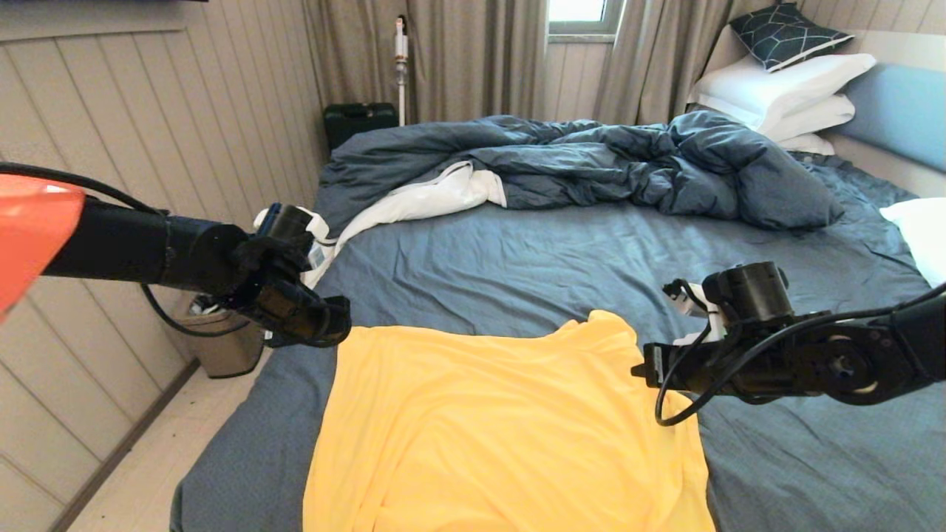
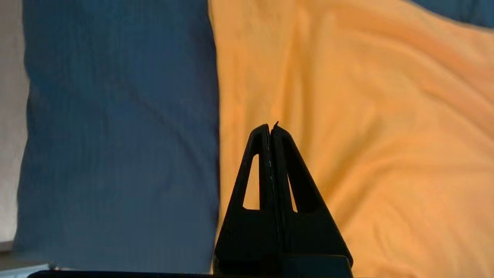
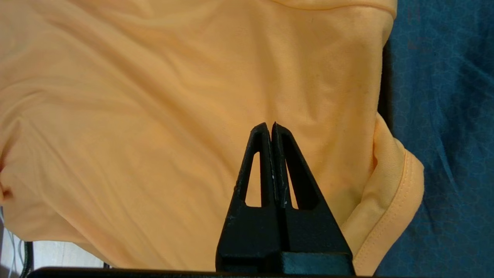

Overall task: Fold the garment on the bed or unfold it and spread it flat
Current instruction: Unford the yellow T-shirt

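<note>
The garment, a bright yellow-orange T-shirt, lies spread on the slate-blue sheet of the bed, near its front edge. My left gripper hovers above its far left corner, shut with nothing between the fingers. In the left wrist view the shut gripper hangs over the garment just inside its straight edge. My right gripper is over the garment's right edge, also shut and empty. The right wrist view shows that gripper above the garment, with a hemmed sleeve folded beside it.
A rumpled dark blue duvet with white lining fills the far half of the bed. White pillows lean on the light blue headboard. A small bin stands on the floor left of the bed.
</note>
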Motion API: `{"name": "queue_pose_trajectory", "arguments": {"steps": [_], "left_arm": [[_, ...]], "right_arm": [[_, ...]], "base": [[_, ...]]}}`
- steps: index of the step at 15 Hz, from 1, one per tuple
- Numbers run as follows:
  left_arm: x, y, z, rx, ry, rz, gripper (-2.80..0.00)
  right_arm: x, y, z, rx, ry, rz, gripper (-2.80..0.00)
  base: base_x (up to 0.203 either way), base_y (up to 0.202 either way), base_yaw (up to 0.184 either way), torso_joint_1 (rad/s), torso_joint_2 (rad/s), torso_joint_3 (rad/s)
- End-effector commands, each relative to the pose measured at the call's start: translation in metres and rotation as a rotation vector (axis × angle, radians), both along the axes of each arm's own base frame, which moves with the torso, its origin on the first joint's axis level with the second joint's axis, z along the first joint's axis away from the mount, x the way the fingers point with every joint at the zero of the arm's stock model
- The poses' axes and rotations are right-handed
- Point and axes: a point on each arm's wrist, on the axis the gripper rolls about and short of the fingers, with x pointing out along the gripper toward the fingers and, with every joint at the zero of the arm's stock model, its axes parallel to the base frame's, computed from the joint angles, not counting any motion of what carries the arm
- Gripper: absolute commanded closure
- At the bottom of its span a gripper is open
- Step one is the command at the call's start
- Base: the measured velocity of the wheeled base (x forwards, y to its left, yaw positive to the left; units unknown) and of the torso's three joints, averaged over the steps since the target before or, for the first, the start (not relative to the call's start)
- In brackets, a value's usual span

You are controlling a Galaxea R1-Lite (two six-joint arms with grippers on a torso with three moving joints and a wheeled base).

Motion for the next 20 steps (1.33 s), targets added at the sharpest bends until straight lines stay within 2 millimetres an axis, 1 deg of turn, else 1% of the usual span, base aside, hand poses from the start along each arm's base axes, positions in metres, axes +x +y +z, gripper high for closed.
{"name": "queue_pose_trajectory", "arguments": {"steps": [1,5,6,7,12,16,20], "left_arm": [[0.029,0.004,-0.024,-0.02,0.035,-0.004,0.0],[0.067,0.014,-0.041,-0.035,0.018,0.015,0.0],[0.073,0.018,-0.042,-0.035,0.015,0.027,-2.8],[0.076,0.022,-0.046,-0.037,0.026,0.034,-2.8],[0.085,0.033,-0.055,-0.039,0.033,0.048,-2.8],[0.077,0.032,-0.059,-0.076,0.075,0.018,-2.8],[0.076,0.02,-0.066,-0.093,0.097,-0.014,-2.8]], "right_arm": [[0.001,0.0,0.0,0.002,0.0,-0.001,0.0],[0.001,0.001,-0.001,0.002,-0.005,0.002,0.0],[0.002,0.001,-0.001,0.003,-0.012,0.001,0.0],[0.002,0.0,-0.001,0.003,-0.012,-0.001,0.0],[0.002,0.001,-0.002,0.002,-0.01,0.002,0.0],[0.003,0.001,-0.004,0.001,-0.006,0.002,0.0],[0.004,0.001,-0.005,0.001,-0.003,0.001,0.0]], "base": [[0.0,0.0,0.0,0.0,0.0,0.0],[0.0,0.0,0.0,0.0,0.0,0.0],[0.0,0.0,0.0,0.0,0.0,0.0],[0.0,0.0,0.0,0.0,0.0,0.0],[0.0,0.0,0.0,0.0,0.0,0.0],[0.0,0.0,0.0,0.0,0.0,0.0],[0.0,0.0,0.0,0.0,0.0,0.0]]}}
